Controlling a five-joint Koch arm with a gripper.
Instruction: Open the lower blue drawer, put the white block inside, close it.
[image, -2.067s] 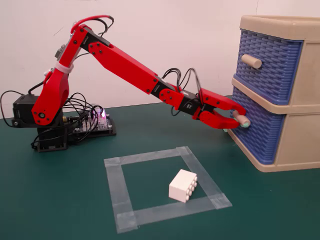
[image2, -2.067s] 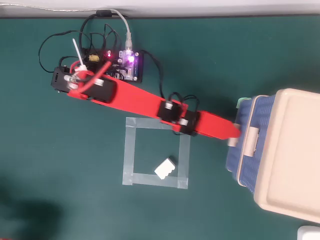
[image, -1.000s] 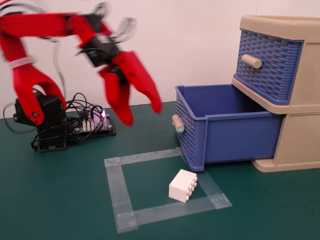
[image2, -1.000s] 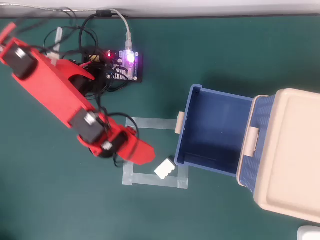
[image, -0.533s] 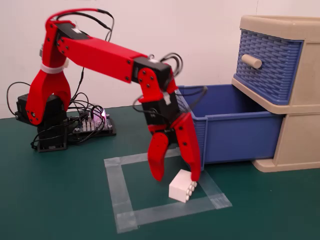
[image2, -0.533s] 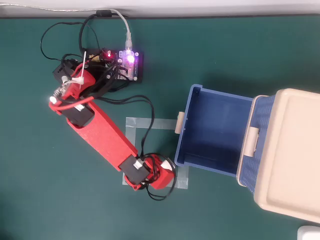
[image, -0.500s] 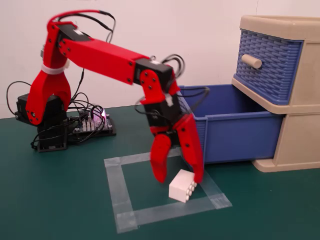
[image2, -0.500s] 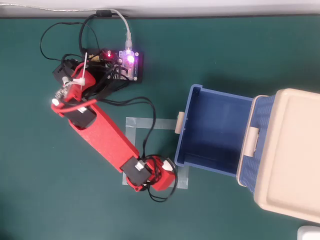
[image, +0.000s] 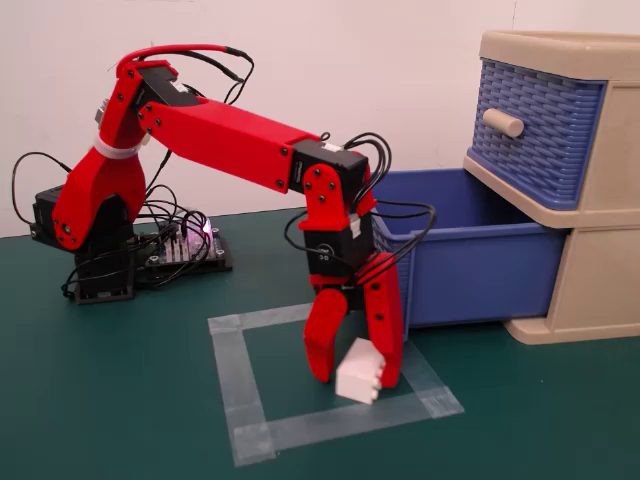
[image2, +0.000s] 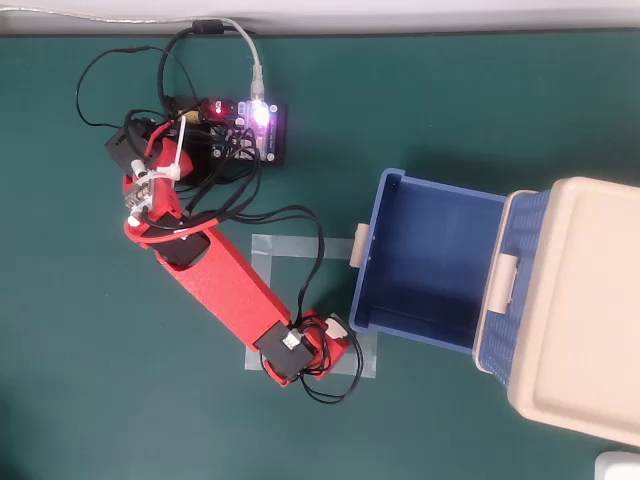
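Lower blue drawer (image: 470, 265) pulled out, open, empty, white block (image: 360, 376) on tape square.

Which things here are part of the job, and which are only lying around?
Part of the job: lower blue drawer, pulled open; white block, between the end effector jaws.

Lying around: upper blue drawer, tape square, electronics board.

Glossy red printed arm (image: 215, 135), black servo blocks, looping black cables, white zip tie near the shoulder.
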